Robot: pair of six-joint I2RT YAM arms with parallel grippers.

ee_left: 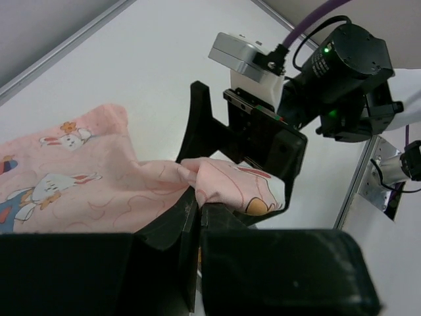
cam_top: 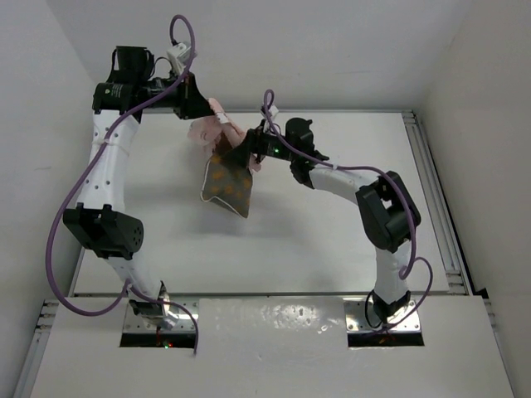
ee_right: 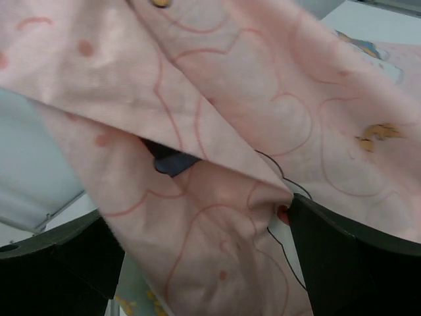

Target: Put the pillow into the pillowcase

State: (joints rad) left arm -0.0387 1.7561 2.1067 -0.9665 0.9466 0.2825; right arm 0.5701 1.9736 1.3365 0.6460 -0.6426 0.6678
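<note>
**White table, both arms at the pink case**

White walls are closing in a white table, seen from above. The left arm is reaching in from the far left corner, and the left gripper is holding a bunched end of the pillowcase above the surface. The right arm is stretching in from the right, with the right gripper meeting the same cloth just right of it. The pillow is hanging tilted below the two grippers, near the middle of the table. Its upper end is running up into the pink cloth, and its spotted face and pale trim are showing. How deep it is sitting inside cannot be told.

From the left wrist, the left gripper's black fingers are pressing together on a fold of the pillowcase, so they are clamping it. The printed cloth is trailing off to the left over the table. Just beyond the fold, the right gripper's black body is standing against the cloth with its green lights glowing.

From the right wrist, pink fabric is filling almost the whole view. The right gripper's fingers are standing wide apart at the bottom corners. A thick fold is draping down between them and touching the right-hand one, but they are not pinching it.
</note>
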